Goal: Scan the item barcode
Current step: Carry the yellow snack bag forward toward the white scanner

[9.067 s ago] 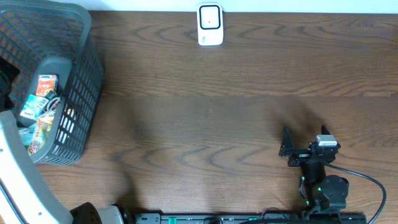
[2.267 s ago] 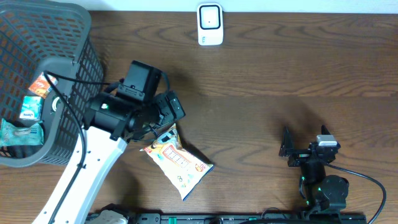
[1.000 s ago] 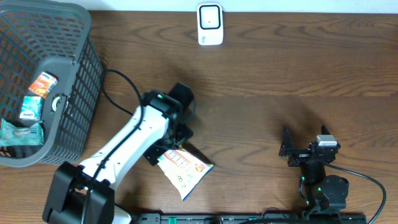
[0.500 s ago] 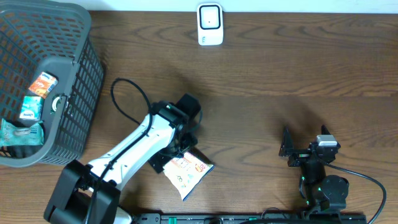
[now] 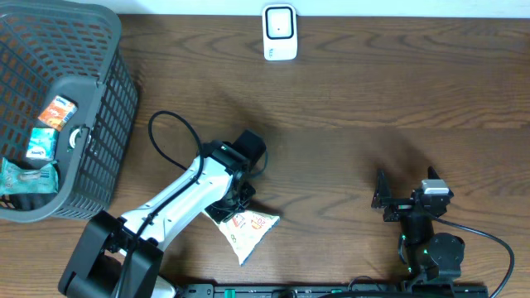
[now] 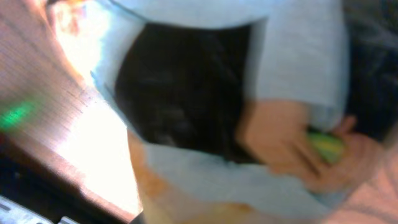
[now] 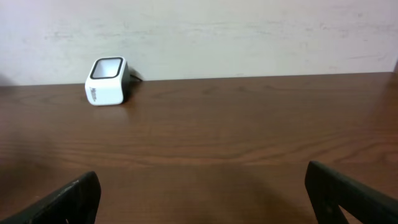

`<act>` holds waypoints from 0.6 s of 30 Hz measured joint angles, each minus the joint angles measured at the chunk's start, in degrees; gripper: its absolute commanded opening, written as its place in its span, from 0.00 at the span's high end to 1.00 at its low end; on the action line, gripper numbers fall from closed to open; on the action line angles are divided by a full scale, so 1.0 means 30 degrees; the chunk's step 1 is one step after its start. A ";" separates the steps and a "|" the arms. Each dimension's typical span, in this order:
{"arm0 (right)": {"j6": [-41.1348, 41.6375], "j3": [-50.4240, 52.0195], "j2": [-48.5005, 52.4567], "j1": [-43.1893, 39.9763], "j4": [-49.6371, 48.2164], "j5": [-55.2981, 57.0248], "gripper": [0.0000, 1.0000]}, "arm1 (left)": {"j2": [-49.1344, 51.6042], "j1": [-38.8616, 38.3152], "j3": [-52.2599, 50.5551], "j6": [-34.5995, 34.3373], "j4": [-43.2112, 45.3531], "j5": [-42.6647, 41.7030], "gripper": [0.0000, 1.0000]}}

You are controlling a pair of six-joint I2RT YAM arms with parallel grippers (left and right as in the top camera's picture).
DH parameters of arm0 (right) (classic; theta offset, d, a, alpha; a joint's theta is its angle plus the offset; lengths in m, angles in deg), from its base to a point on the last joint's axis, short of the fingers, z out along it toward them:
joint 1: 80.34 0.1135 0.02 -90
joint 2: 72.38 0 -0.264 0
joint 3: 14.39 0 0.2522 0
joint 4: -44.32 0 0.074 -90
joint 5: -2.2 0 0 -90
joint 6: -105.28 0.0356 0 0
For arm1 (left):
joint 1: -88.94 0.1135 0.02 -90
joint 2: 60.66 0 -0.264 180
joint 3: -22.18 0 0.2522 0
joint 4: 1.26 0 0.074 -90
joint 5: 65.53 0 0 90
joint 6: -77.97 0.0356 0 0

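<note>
As the left gripper bore down on the snack bag, lower centre-left of frame, the bag had shifted slightly left. Grip unclear, wrist view blurred. Right gripper stayed wide open, lower right.

We see a dark grey mesh basket at the left end of the brown wooden table. Inside it lie an orange carton, a blue-and-white packet and a teal packet. A pale wall stands behind the table.
</note>
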 measured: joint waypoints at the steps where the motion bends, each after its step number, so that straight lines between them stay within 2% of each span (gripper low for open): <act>1: 0.0000 0.0000 0.0000 0.0000 0.0000 0.0000 0.01 | 0.0000 0.0000 0.0000 0.0080 0.0109 0.0233 0.92; 4: 0.0000 0.0000 0.0000 0.0000 0.0000 0.0000 0.01 | -0.0007 0.0000 -0.0007 0.0903 0.0991 0.1005 0.93; 13: 0.0000 0.0000 0.0000 0.0000 0.0007 0.0000 0.01 | -0.0051 0.0000 -0.0007 0.6805 0.7665 0.1705 0.93; 18: 0.0000 0.0000 0.0000 0.0000 0.0000 0.0000 0.01 | -0.0029 0.0204 0.0087 0.9857 1.0040 0.1705 0.93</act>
